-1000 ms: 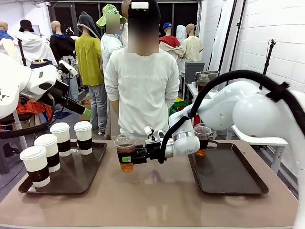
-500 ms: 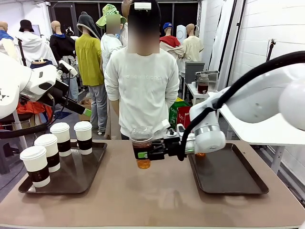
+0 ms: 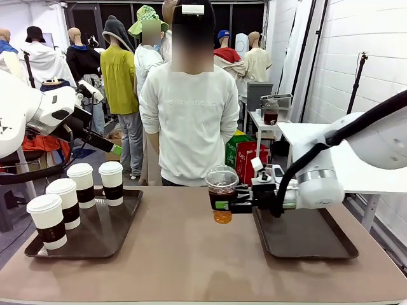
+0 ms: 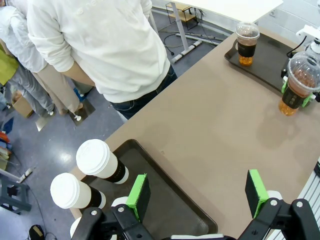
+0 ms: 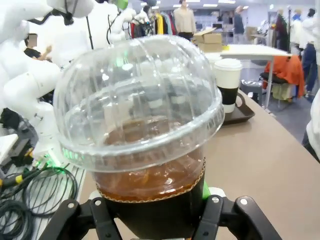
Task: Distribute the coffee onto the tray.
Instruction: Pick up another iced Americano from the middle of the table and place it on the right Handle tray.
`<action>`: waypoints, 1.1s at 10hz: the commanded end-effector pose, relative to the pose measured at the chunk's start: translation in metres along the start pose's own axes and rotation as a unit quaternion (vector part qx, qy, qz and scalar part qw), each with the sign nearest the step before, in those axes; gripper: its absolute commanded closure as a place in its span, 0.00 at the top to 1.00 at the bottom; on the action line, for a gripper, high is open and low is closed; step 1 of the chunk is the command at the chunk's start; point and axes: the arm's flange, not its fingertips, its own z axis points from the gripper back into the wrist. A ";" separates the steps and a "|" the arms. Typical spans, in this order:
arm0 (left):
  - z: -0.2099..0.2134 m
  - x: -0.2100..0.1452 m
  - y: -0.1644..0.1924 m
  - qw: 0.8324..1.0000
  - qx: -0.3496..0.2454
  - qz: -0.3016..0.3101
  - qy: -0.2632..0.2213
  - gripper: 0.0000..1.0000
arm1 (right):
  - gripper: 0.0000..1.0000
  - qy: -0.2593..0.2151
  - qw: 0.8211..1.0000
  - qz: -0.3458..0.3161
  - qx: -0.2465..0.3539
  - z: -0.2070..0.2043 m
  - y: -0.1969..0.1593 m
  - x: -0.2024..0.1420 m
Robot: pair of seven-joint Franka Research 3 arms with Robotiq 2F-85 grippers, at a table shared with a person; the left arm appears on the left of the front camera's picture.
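While four paper cups (image 3: 82, 190) wait — two dome-lidded cups (image 4: 300, 83)

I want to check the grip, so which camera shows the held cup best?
Right wrist view: the held cup is close up, the fingers clamped on its black band. Front view shows it small, above the table; left wrist view shows it far off.

front: fixed, robot's side, faces across table (image 3: 191, 267).
left wrist: high, looks down.
right wrist: very close on domed cup (image 5: 145, 140).
shared: domed cup, all three.
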 end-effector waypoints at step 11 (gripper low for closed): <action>0.000 0.000 0.001 1.000 -0.002 -0.001 -0.002 1.00 | 0.62 -0.042 0.997 0.003 -0.059 0.140 -0.055 -0.047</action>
